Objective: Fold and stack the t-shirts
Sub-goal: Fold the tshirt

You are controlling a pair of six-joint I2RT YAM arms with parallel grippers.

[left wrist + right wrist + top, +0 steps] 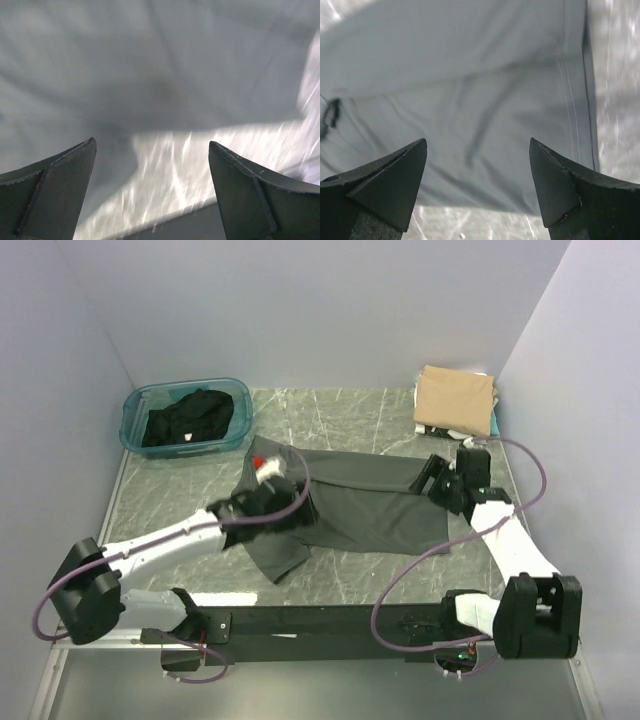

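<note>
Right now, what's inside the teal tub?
A crumpled black t-shirt fills most of the teal tub. Anything beneath it, and most of the tub floor, is covered.

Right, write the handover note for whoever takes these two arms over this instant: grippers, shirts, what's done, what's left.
Left gripper: open, empty, over the left part of the dark charcoal-grey cloth t-shirt.
Right gripper: open, empty, at that shirt's right edge.
The grey shirt lies spread out mid-table, not folded up yet.
Black cloth t-shirt: crumpled in the translucent teal plastic tub, back left.
Done: tan cloth t-shirt folded at back right.
Left: fold and stack the grey one, then the black.
</note>
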